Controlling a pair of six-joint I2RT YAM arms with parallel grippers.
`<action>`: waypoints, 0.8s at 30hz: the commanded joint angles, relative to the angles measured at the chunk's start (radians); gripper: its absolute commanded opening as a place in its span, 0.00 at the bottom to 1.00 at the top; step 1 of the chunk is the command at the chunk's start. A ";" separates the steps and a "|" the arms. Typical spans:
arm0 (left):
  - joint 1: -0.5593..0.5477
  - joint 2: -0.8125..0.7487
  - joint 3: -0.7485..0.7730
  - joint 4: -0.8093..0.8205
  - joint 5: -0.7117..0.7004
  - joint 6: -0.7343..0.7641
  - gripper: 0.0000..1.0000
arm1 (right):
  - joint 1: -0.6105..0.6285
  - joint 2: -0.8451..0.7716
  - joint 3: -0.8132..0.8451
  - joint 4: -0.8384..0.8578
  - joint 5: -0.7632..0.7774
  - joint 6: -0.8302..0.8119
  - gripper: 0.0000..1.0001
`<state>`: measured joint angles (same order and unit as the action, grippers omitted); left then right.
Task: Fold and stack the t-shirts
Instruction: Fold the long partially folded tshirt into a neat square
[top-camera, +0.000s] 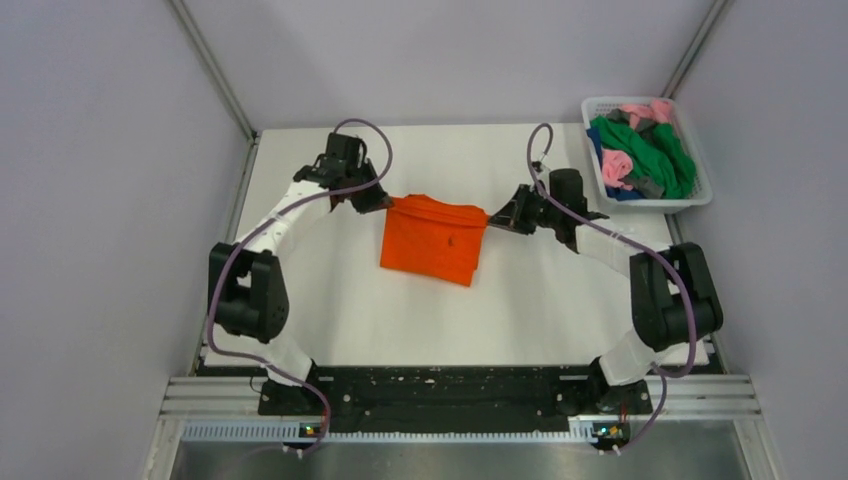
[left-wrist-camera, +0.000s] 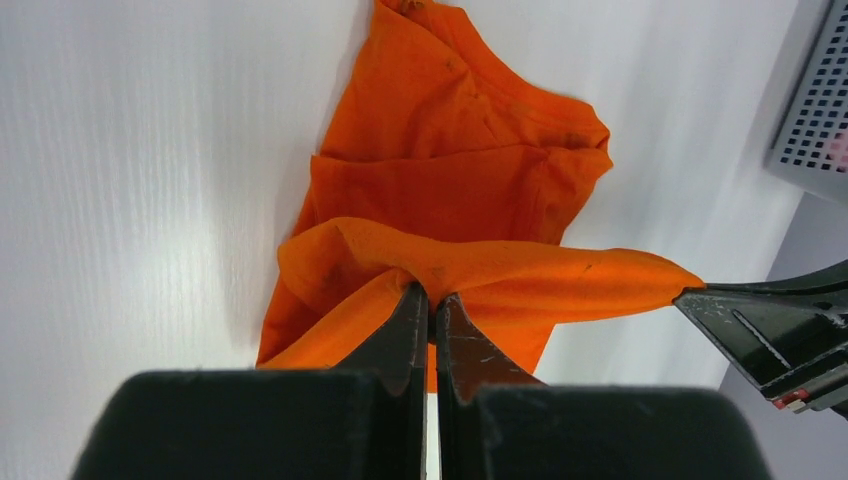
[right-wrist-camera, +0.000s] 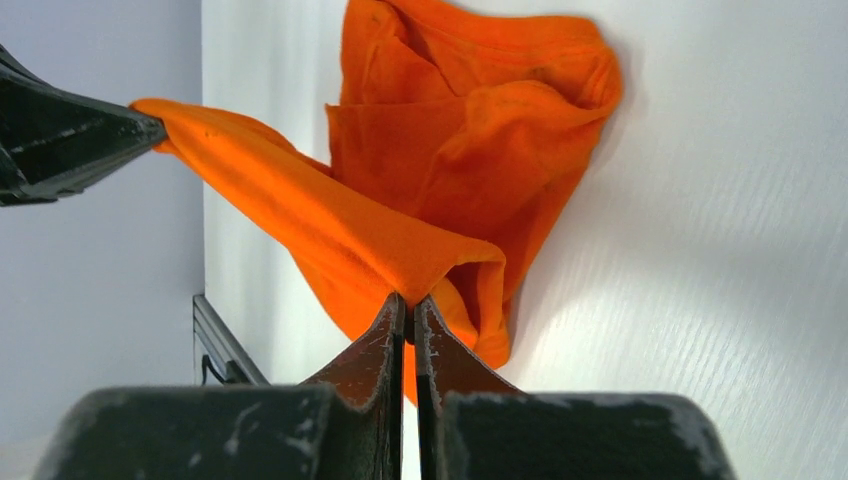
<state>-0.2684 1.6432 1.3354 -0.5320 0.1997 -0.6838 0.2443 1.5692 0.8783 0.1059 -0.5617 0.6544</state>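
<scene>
Table (top-camera: 440, 330): white, slick-looking. Only the jaws hold the cloth, so whatever lies flat below them can slide when dragged, and the fold goes crooked.

Orange t-shirt (top-camera: 432, 240): top edge hangs taut between the two jaw pairs, lifted off the table. The rest drapes from the jaws toward the robot's side, part folded w/ layers bunched under the raised edge. Main risk IMO: arms travel at unequal speed or height, one corner leads, lower layers twist and the fold lands skewed. If the arms pull apart any more, the edge has no slack left to give.

White mesh basket (top-camera: 660, 206): outboard of the right jaws, well apart from the shirt, w/ green, pink, blue, grey shirts (top-camera: 655, 150) heaped inside. Low risk, but a wide swing of the right arm could knock it.

Left gripper (left-wrist-camera: 432, 300): jaws pressed together, pinching the shirt's corner at the very tips only. A shallow bite plus a taut edge means the cloth could slip out, and that side drops.

Right gripper (right-wrist-camera: 410, 300): same, jaws pinching the opposite corner at the tips w/ thin cloth between them. If either side lets go mid-move, the shirt swings toward the other jaws and collapses.
</scene>
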 joint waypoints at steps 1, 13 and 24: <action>0.050 0.130 0.149 -0.043 -0.028 0.060 0.00 | -0.025 0.102 0.077 0.050 0.042 -0.031 0.00; 0.069 0.322 0.330 -0.031 0.078 0.091 0.99 | -0.043 0.277 0.306 -0.032 0.155 -0.016 0.75; 0.025 0.073 0.000 0.167 0.226 0.043 0.99 | 0.127 -0.018 0.001 0.163 -0.127 0.069 0.99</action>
<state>-0.2153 1.7985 1.4166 -0.4839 0.3416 -0.6224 0.2546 1.6539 0.9867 0.0891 -0.4828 0.6537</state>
